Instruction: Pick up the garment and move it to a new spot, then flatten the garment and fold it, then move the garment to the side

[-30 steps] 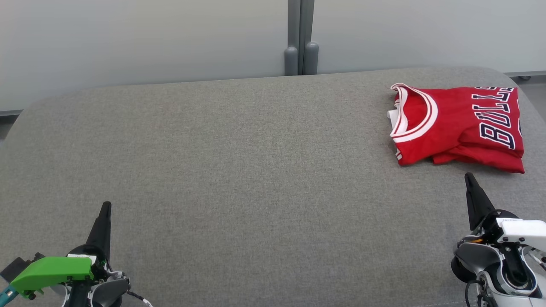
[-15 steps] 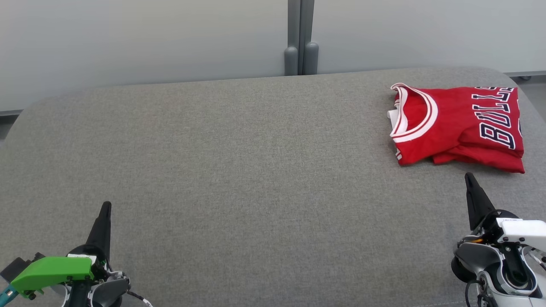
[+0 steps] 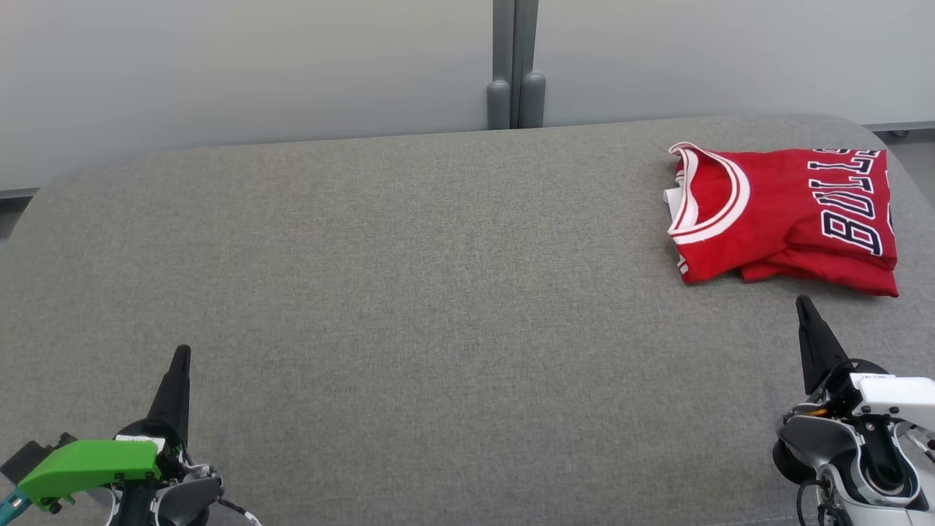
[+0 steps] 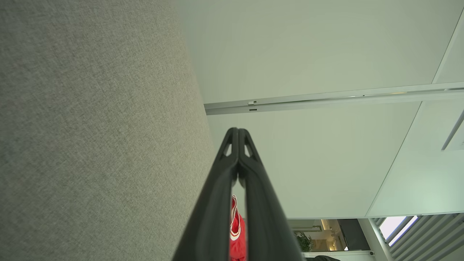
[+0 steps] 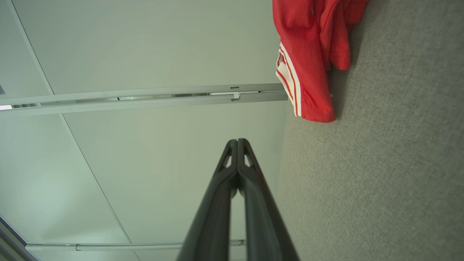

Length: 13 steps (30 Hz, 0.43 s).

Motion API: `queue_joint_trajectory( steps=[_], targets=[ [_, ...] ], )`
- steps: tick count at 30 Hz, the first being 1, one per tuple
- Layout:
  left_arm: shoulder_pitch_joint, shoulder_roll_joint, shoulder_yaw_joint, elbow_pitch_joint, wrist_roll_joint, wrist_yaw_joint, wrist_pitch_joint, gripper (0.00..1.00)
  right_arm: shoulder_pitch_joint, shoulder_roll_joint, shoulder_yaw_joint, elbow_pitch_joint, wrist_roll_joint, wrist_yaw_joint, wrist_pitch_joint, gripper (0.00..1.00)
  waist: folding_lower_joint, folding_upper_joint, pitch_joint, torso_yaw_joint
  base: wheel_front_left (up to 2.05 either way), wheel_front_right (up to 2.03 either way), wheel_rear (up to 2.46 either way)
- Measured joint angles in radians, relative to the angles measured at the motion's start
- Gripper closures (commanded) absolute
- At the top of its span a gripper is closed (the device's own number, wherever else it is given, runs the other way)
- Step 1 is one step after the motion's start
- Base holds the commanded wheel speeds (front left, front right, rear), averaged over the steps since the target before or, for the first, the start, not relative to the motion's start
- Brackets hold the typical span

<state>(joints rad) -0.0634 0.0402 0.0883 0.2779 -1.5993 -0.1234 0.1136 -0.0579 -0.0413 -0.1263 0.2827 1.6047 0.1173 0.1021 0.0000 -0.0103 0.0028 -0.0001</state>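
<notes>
I find the left gripper (image 3: 180,352) fully closed and empty, its two long dark fingers tapering to a single point over the near left of the bench (image 3: 438,292). The right gripper (image 3: 803,301) is likewise pressed together with nothing between its fingers. It sits near the garment (image 3: 785,215) but clear of it.

Both wrist views confirm tips touching, with a narrow slot further down the fingers. The bench is covered in grey woven cloth and has rounded far corners.

In the left wrist view, a red sliver of the garment shows through the finger slot. Navy lettering edged in white runs along its right side, and the end of the word is hard to read.

The garment is a red jersey, folded into a rough rectangle and lying flat at the far right of the bench. Its white-banded neckline faces the bench's middle.
</notes>
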Motion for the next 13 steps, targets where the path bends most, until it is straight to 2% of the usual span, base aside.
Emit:
queue_joint_trajectory(
  steps=[13],
  targets=[
    [0.000,0.000,0.000,0.000,0.000,0.000,0.000,1.00,0.000,0.000,0.000,0.000,0.000,0.000,0.000,1.00,0.0000,0.0000,0.000,0.000,0.00,0.00,0.00]
  ],
)
